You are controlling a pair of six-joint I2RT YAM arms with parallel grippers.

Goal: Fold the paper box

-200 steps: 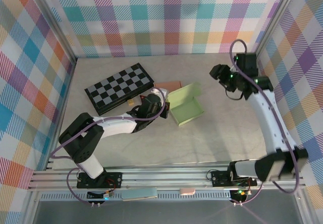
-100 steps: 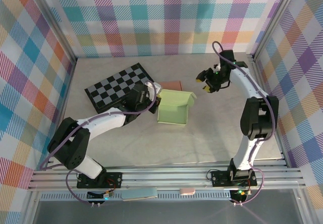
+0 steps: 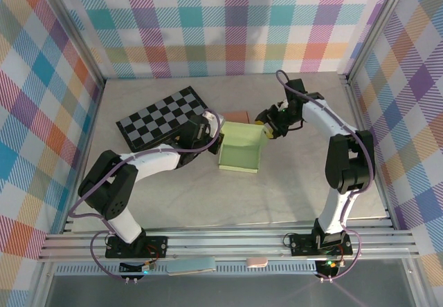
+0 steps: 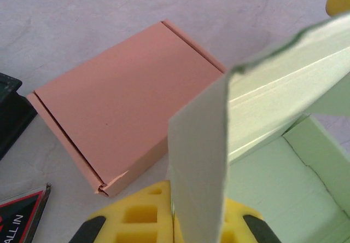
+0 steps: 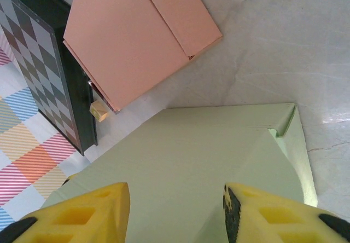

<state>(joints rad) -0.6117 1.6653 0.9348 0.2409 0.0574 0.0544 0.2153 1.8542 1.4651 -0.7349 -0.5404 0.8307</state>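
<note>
Top external: plaid walls [image 3: 228,23]; paper box [image 3: 239,153] on seemingly marbled table [image 3: 291,189].

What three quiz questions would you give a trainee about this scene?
1. Pick one: the left arm's jaws pinch A) the pink box, B) a flap of the green paper box, C) nothing.
2. True or false: the right arm's jaws are clamped on the pink box.
3. Which game board lies left of the green paper box?
Key: 1 B; 2 false, they stand apart over the green paper box; 3 the chessboard.
</note>
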